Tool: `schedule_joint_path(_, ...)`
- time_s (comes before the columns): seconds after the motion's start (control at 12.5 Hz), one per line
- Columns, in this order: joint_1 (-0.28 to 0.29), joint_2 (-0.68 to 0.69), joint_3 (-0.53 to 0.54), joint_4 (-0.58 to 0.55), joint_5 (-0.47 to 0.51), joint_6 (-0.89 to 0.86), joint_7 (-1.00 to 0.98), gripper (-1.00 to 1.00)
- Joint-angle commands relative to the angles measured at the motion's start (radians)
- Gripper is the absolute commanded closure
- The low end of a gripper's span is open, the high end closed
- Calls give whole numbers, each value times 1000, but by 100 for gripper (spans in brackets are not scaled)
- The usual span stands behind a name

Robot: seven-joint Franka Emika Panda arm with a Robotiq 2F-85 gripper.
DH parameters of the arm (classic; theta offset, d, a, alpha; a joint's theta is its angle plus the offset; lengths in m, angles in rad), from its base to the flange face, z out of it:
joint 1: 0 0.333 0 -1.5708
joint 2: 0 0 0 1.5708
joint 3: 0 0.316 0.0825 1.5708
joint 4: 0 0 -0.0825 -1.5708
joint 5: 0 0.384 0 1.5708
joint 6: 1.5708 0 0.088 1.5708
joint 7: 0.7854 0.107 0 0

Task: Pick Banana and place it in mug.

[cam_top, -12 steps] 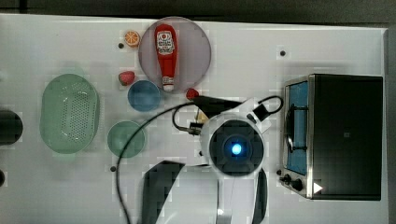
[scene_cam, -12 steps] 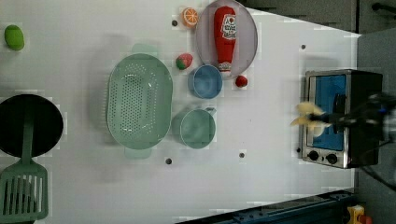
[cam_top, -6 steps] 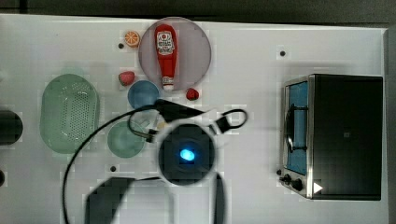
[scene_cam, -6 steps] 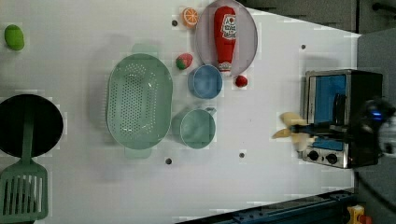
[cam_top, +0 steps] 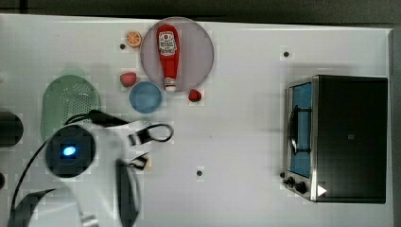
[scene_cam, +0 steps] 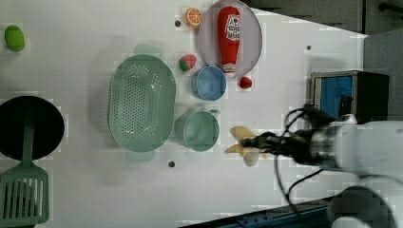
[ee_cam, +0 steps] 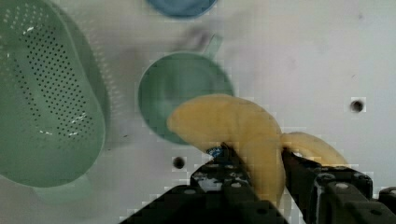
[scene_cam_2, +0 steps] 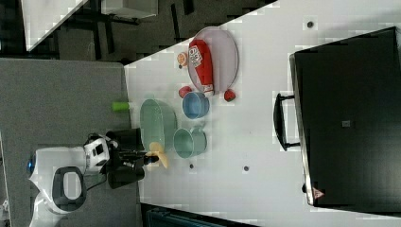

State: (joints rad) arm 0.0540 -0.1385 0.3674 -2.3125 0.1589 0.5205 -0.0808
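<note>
The pale-yellow banana [scene_cam: 243, 144] hangs above the table, pinched between the black fingers of my gripper [scene_cam: 255, 142], which is shut on it. In the left view it sits just right of the teal-green mug [scene_cam: 202, 131], whose small handle points toward the blue bowl. Through the wrist view the banana [ee_cam: 238, 123] overlaps the near rim of the mug [ee_cam: 175, 95], with the gripper [ee_cam: 259, 161] clamped on its middle. Seen from the right view, the banana [scene_cam_2: 159, 154] is left of the mug [scene_cam_2: 187, 142].
A pale-green colander [scene_cam: 141, 102] lies on the left view's left of the mug. A blue bowl [scene_cam: 209, 83], a strawberry [scene_cam: 187, 61] and a ketchup bottle [scene_cam: 229, 26] on a plate [scene_cam: 205, 38] lie beyond. A toaster oven [scene_cam: 349, 90] stands at the left view's right.
The arm has carried the banana toward the left view's left, from in front of the toaster oven to just beside the mug. The grip has stayed on the banana.
</note>
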Motion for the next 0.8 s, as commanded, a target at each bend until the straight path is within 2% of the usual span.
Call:
schedule_joint_path(0.08, 2, 19, 55, -4, 6, 121, 224, 37)
schedule_joint_path(0.24, 2, 83, 82, -5, -33, 178, 319, 37)
schedule_joint_path(0.48, 2, 162, 87, -4, -162, 224, 372, 37)
schedule_joint_path(0.8, 1, 243, 78, -8, -164, 314, 385, 33)
